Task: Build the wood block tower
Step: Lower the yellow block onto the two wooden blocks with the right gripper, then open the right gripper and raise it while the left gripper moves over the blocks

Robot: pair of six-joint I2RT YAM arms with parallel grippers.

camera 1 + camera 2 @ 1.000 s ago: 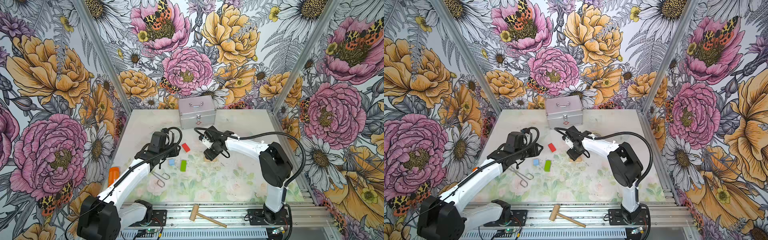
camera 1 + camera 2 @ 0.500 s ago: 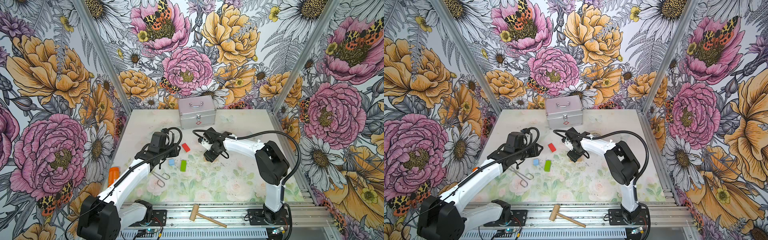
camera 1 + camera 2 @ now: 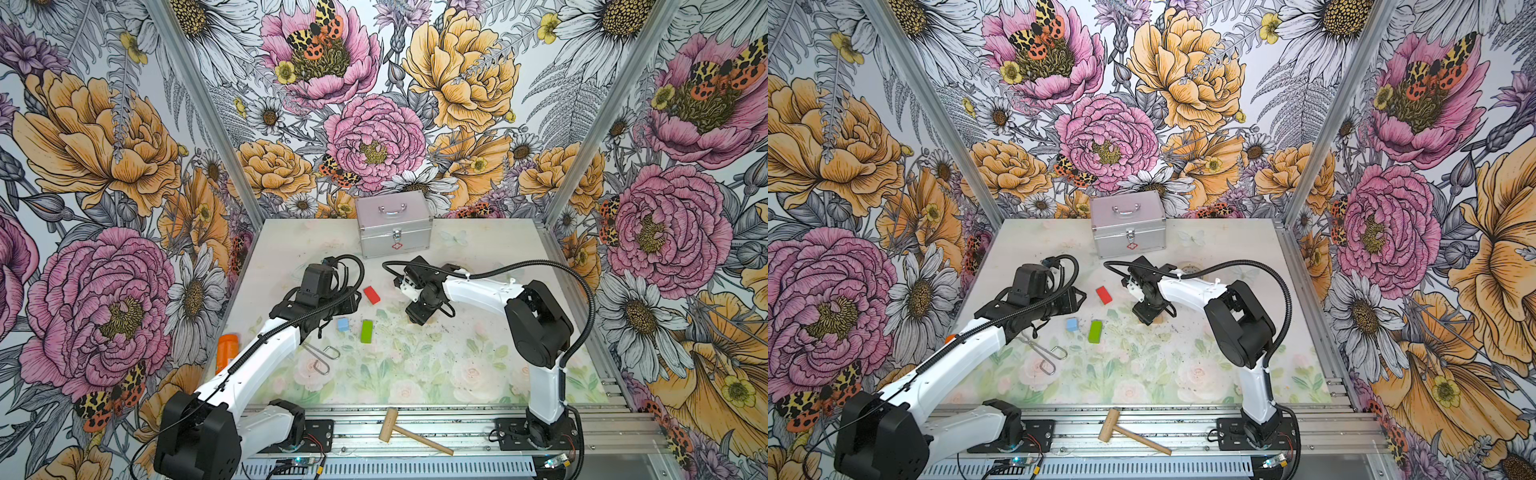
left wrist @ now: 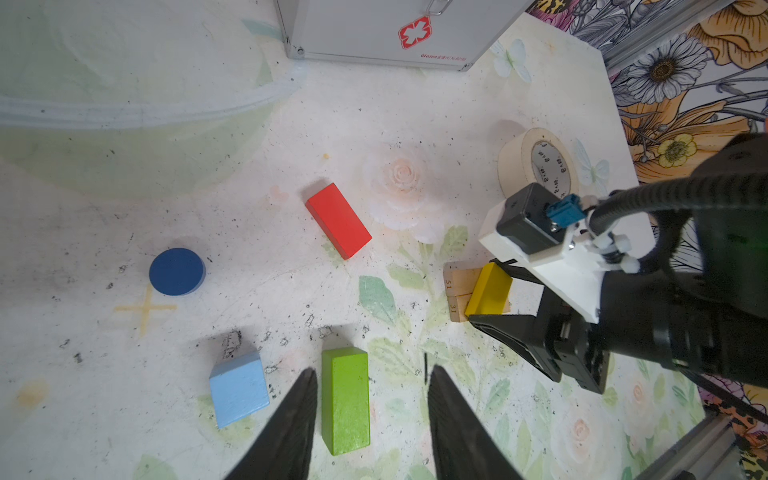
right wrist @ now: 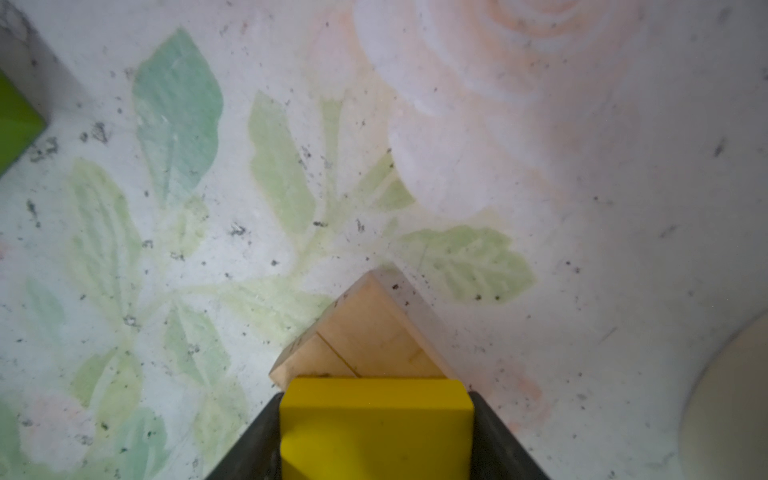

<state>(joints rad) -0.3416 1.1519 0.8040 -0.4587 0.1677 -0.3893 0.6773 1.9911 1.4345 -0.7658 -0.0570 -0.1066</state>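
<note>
Two tan bars (image 4: 459, 282), one yellow bar (image 4: 489, 291) above

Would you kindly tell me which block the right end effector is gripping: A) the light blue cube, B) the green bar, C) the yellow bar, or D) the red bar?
C: the yellow bar sits between the jaws of the right end effector, over the tan bars.

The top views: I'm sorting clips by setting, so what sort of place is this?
Most likely a robot test cell, not a home: a left arm and right arm mounted on an aluminium rail, floral-print panels walling the tabletop, and toy blocks like the red bar laid out.
</note>
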